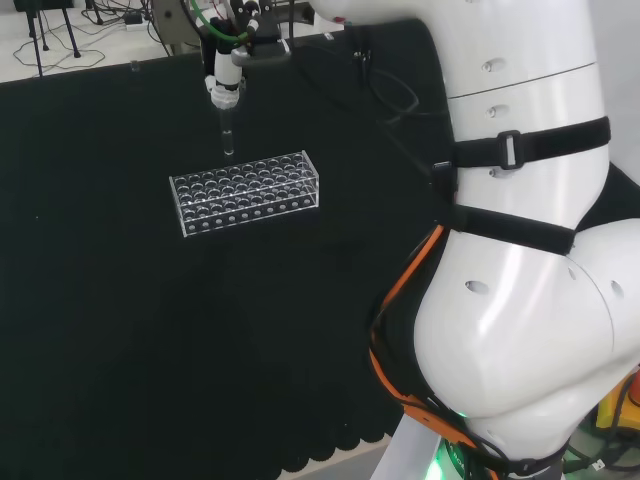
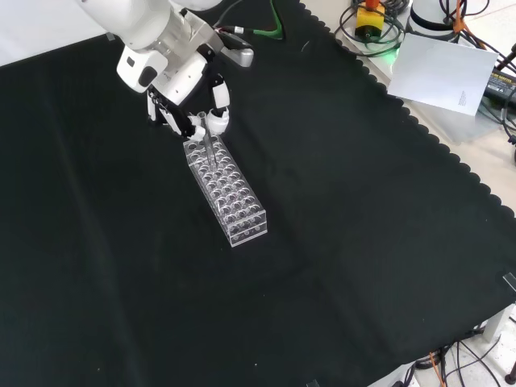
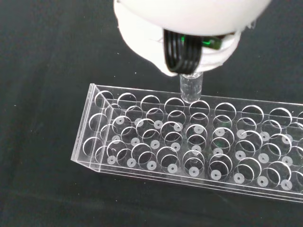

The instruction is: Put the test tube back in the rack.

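Hand is pinching tube by its top, hanging it upright w/ tip just above a hole at the rack's far edge in head view, prob. so it drops straight in.

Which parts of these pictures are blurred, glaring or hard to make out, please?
Wrist view: the hand is a blurred white mass, while the rack is sharp. Head view: the arm's white links shine brightly, and the clear test tube is faint against the black cloth. Front view: even light; the tube barely shows.
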`<action>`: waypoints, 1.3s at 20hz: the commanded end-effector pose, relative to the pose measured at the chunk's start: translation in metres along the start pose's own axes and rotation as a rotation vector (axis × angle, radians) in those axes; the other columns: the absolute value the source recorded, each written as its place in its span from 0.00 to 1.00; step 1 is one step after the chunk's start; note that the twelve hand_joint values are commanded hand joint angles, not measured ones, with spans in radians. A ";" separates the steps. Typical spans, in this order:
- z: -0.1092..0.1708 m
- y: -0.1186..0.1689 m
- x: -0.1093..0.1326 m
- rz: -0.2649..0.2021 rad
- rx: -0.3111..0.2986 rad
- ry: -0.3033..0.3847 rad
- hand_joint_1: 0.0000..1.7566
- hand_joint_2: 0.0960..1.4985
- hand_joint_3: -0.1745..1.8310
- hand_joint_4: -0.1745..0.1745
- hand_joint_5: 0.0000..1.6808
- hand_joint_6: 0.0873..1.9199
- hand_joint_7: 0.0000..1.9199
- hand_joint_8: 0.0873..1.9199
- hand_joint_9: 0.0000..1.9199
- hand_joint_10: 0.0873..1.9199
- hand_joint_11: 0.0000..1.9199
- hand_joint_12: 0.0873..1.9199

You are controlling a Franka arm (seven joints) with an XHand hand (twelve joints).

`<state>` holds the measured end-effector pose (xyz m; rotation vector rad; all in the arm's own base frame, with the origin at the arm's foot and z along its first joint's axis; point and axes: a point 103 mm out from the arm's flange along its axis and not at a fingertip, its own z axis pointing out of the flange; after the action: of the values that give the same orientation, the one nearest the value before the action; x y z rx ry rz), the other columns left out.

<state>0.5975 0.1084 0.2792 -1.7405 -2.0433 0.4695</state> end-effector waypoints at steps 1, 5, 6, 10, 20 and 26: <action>0.007 0.009 0.005 -0.006 0.013 0.002 0.82 0.36 0.43 0.00 0.78 0.26 0.72 0.37 0.75 0.04 0.38 0.63; 0.011 0.013 0.006 -0.009 0.018 0.006 0.82 0.36 0.43 0.00 0.78 0.26 0.72 0.37 0.75 0.04 0.38 0.63; 0.011 0.012 0.005 -0.011 0.018 0.008 0.82 0.36 0.43 0.00 0.78 0.26 0.72 0.37 0.75 0.04 0.38 0.63; 0.012 0.013 0.003 -0.008 0.024 0.005 0.82 0.35 0.43 0.00 0.78 0.26 0.72 0.37 0.75 0.04 0.38 0.63; 0.019 0.016 -0.004 -0.003 0.036 0.007 0.82 0.35 0.43 0.00 0.78 0.26 0.72 0.37 0.75 0.04 0.38 0.63; 0.021 0.017 -0.004 -0.003 0.042 0.007 0.82 0.35 0.43 0.00 0.78 0.26 0.72 0.37 0.75 0.04 0.38 0.63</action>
<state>0.6021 0.1074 0.2535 -1.7131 -2.0187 0.4997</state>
